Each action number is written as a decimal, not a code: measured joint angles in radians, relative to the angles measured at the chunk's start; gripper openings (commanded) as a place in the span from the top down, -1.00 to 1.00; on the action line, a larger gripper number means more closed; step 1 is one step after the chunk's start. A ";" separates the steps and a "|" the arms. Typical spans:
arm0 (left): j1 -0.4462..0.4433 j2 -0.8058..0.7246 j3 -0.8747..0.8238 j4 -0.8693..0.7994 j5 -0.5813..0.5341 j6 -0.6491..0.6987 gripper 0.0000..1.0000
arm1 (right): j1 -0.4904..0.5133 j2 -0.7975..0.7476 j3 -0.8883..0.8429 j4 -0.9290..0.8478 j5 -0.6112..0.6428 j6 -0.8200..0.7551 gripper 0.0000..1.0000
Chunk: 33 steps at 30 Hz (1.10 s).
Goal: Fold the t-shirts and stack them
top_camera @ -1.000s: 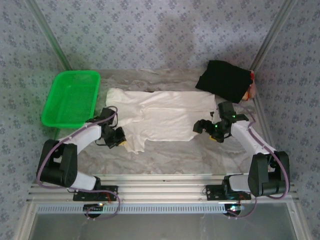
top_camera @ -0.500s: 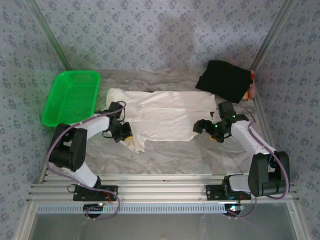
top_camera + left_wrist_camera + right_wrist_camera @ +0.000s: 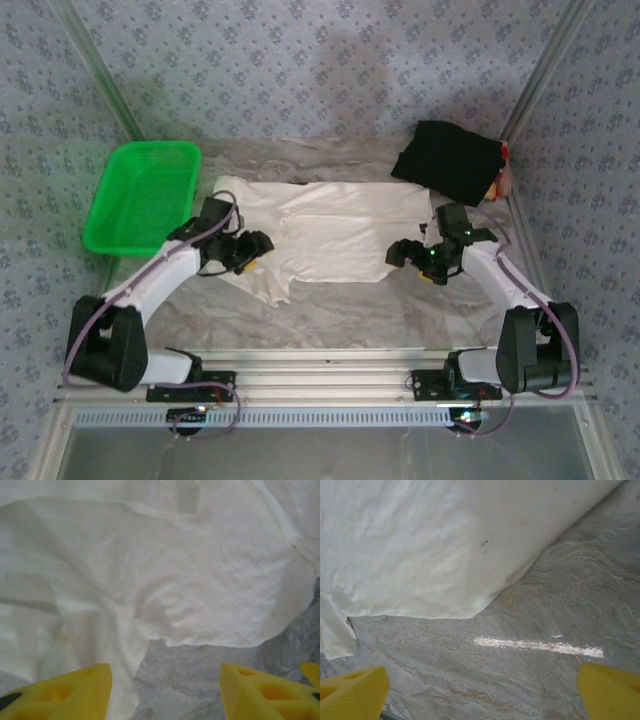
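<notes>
Item 1, off-white shirt (image 3: 340, 235): we find it spread flat across the middle of the marbled grey surface (image 3: 340, 315), wrinkled, with one flap hanging toward the near left. From the right wrist we note a small black mark (image 3: 484, 543) near its lower edge.

Item 2, black shirt (image 3: 450, 160): we record it folded at the far right corner, apart from the off-white shirt's right end.

Item 3, green basket (image 3: 110, 200): we place it at the far left, just beside the off-white shirt's left end.

Item 4, left hand (image 3: 258, 245): we see it over the shirt's left part, yellow fingers (image 3: 65, 695) spread apart and gripping nothing, cloth and bare surface below them.

Item 5, right hand (image 3: 400, 252): we see it at the shirt's near right edge, fingers (image 3: 355, 690) spread wide and gripping nothing, over bare surface.
</notes>
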 measured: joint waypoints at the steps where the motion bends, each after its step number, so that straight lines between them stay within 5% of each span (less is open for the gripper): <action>1: 0.005 -0.035 -0.036 0.006 0.008 -0.019 -0.21 | -0.001 0.000 0.000 0.000 0.000 -0.001 -0.97; 16: 0.051 -0.177 -0.429 0.203 0.066 -0.301 -0.26 | -0.003 0.000 0.000 0.000 -0.008 -0.014 -0.97; 33: 0.003 -0.175 -0.512 0.463 0.028 -0.527 -0.28 | -0.005 0.000 0.000 0.000 -0.011 -0.022 -0.97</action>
